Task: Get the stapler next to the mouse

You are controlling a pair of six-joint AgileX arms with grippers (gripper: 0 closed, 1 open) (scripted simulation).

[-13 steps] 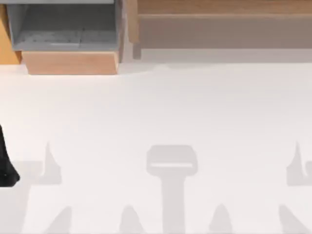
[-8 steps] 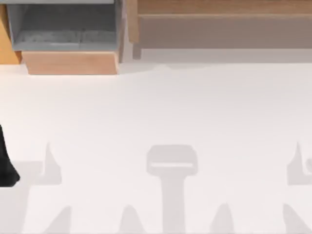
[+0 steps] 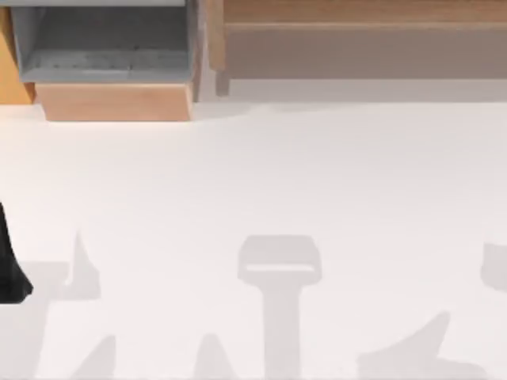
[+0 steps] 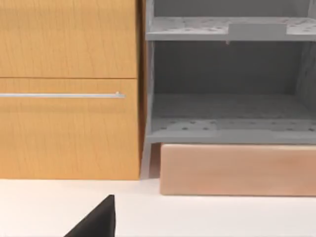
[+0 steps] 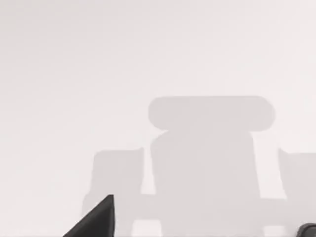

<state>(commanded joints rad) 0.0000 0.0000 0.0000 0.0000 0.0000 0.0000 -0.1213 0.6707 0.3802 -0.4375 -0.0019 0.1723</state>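
Observation:
The stapler and the mouse are out of view. A black shape (image 3: 9, 261) is cut off by the left edge of the top view, and I cannot tell what it is. A black corner of my left gripper (image 4: 96, 222) shows in the left wrist view, facing the cabinet and shelf at the back left. A black corner of my right gripper (image 5: 94, 219) shows in the right wrist view, over bare white table (image 5: 158, 59) with grey shadows. A small dark edge (image 5: 308, 230) sits at that view's corner.
A grey open shelf unit (image 3: 103, 43) stands at the back left with a light wooden block (image 3: 115, 101) in front of it. Beside it is an orange wooden cabinet (image 4: 64, 128) with a metal handle (image 4: 59, 95). A long wooden ledge (image 3: 364, 39) runs along the back right.
The right arm's shadow on the table has changed from an upright spike at the right edge to a slanted shape lower down. The left side's shadow and the black shape have not moved.

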